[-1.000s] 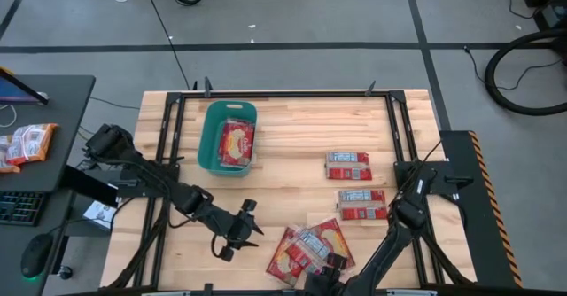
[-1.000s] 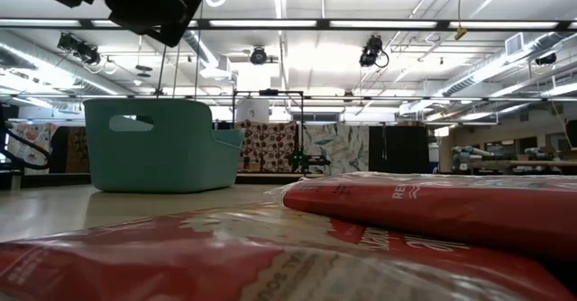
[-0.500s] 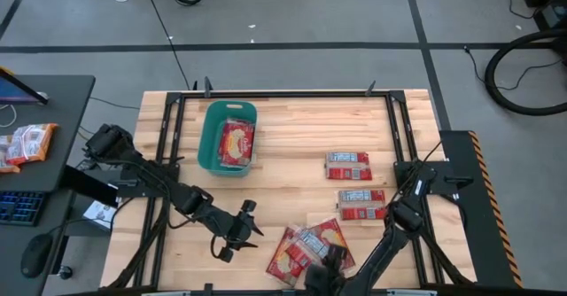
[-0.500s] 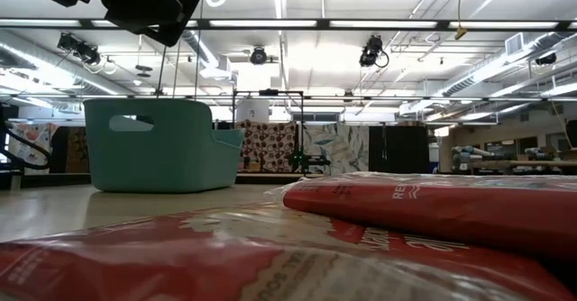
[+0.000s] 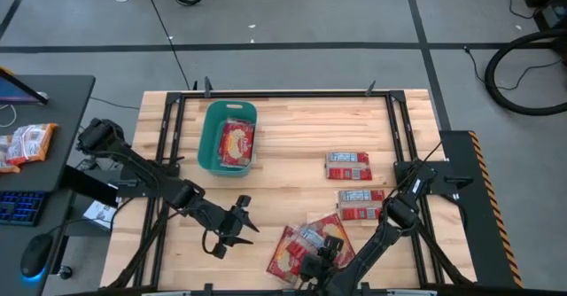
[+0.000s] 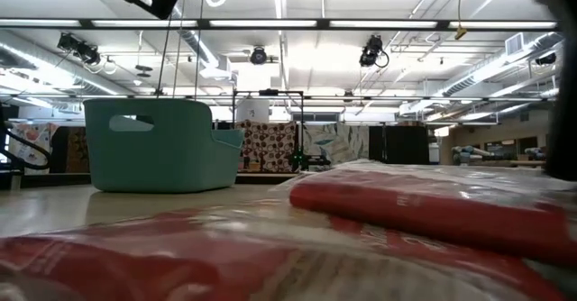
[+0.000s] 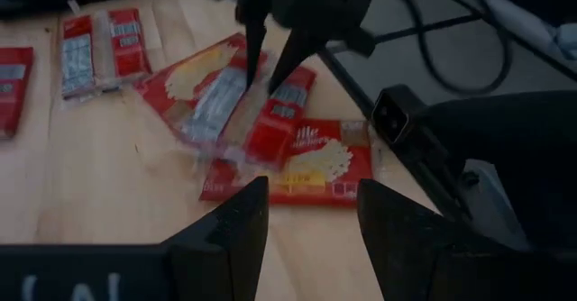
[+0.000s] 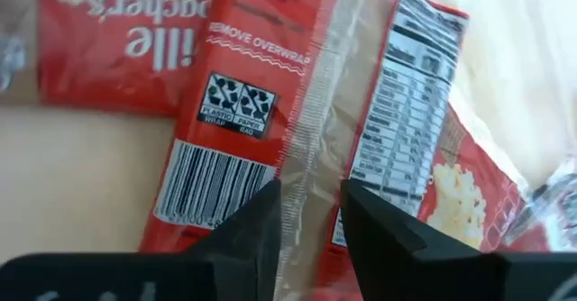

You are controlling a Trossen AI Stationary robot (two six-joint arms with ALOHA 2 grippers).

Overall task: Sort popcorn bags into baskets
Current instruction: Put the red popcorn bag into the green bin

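Three red popcorn bags lie overlapped in a pile (image 5: 299, 247) near the table's near edge. Two more bags (image 5: 347, 165) (image 5: 361, 204) lie flat to the right. Another bag (image 5: 236, 144) lies inside the teal basket (image 5: 205, 138), which stands at the far left and also shows in the low view (image 6: 162, 148). My right gripper (image 5: 323, 252) points down onto the pile, slightly open. My left gripper (image 5: 230, 229) hovers open to the left of the pile, touching nothing. My right gripper (image 8: 311, 240) comes down from above on the pile's top bag (image 7: 279, 112). One finger (image 8: 261, 233) stands on each side of the clear middle seam (image 8: 311, 170) on the bag's printed back. The bag lies on the other bags. Whether the seam is pinched, I cannot tell.
Bare wood lies between the basket and the pile. Black frame rails (image 5: 168, 154) run along the table's left and right sides. A side desk (image 5: 44, 128) at the left carries other snack packets (image 5: 27, 144).
My right gripper has moved toward the far edge and down onto the pile. In the low view the top bag's wrapper has shifted and crumpled. My left gripper has moved only a little.
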